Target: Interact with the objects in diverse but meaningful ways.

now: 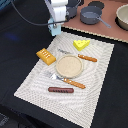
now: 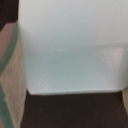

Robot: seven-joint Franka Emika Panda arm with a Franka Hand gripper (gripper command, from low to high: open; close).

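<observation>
Bread block [image 1: 45, 56]: nine o'clock of the plate [image 1: 68, 65]; untouched
Sausage [image 1: 60, 90]: six o'clock; untouched
Gripper [image 1: 55, 26]: clamped on the light blue cup [image 1: 55, 29], eleven o'clock, mat edge; placement seems left
Cheese wedge [image 1: 81, 44]: one o'clock; untouched
Pan [image 1: 91, 16]: farther, one o'clock; idle

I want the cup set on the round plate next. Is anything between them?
Yes, a utensil. The light blue cup sits at the pincer, at the mat's far corner; mostly bare mat lies toward the plate. The utensil lies across that line.
</observation>
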